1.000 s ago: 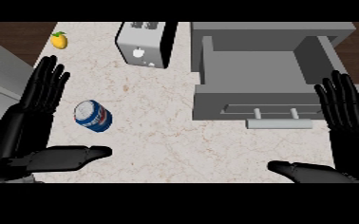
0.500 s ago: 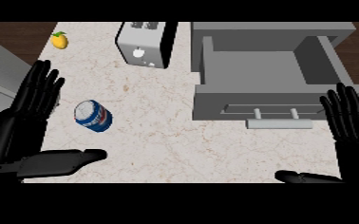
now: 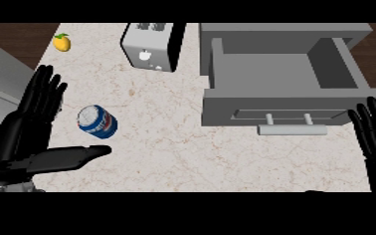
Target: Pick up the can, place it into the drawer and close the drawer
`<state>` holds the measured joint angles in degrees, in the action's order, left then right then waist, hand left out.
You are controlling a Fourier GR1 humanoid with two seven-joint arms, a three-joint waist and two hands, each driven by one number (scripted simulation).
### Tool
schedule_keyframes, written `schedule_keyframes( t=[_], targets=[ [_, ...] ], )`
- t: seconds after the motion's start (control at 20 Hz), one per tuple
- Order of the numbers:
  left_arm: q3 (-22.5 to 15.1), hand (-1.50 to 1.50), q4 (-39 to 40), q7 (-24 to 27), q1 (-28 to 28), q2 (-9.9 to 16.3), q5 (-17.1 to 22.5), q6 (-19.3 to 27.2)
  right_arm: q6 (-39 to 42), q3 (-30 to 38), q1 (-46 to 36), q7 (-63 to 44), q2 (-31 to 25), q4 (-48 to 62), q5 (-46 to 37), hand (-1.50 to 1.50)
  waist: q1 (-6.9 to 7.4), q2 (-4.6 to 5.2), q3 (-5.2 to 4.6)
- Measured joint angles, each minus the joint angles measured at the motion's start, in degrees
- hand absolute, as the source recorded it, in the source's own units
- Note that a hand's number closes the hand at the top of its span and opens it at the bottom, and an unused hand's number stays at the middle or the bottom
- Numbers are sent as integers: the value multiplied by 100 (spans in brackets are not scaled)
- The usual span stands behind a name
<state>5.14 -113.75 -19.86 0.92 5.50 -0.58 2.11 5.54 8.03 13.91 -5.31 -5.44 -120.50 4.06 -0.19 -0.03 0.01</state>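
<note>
**Can on the counter, drawer open, both hands empty**

Head view: the can point(image 3: 98, 121), blue and white with a red stripe, stands upright on the pale stone counter point(image 3: 161, 144), at the left of the view. It sits just beside the left hand point(image 3: 29, 129), between the straight fingers to its left and the thumb below it, apart from both. That hand is spread wide, fingers pointing up the view and thumb stretched out to the right, holding nothing.

The grey drawer point(image 3: 283, 77) stands pulled out at the right, well apart from the can. Its inside shows only bare grey floor. A pale bar handle point(image 3: 290, 128) hangs on its front panel.

The right hand point(image 3: 365, 132) shows only at the right edge, near the handle's end but not touching it. Its fingers are straight, pointing up, and it holds nothing.

A silver toaster point(image 3: 152, 46) stands at the counter's far side, left of the drawer. A small yellow fruit point(image 3: 62, 42) lies near the far left corner.
</note>
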Motion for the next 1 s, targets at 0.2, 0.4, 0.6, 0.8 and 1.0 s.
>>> schedule_keyframes(
  t=[0.2, 0.4, 0.6, 0.8, 1.0],
  targets=[
    [88, -150, 348, 105, 184, 17, 7, -8, 143, 117, 118, 109, 24, 7, 25, -150, -2, 0, -1],
    [151, -150, 676, 363, 177, 2, -10, -36, 169, 126, 205, -15, 94, -185, -5, -150, -6, 0, -1],
    [179, -150, 1198, 771, 256, -66, -74, -2, 308, 348, 67, 12, 12, -25, 130, -150, -4, 1, -2],
    [168, -150, 1547, 1115, 222, -125, -143, 38, 378, 343, 104, 319, 132, 259, -17, -150, 1, 1, -2],
    [306, -150, 2141, 1609, 266, -107, -119, 27, 371, 371, -41, 151, 129, 203, -25, -150, 2, 3, -1]
  ],
)
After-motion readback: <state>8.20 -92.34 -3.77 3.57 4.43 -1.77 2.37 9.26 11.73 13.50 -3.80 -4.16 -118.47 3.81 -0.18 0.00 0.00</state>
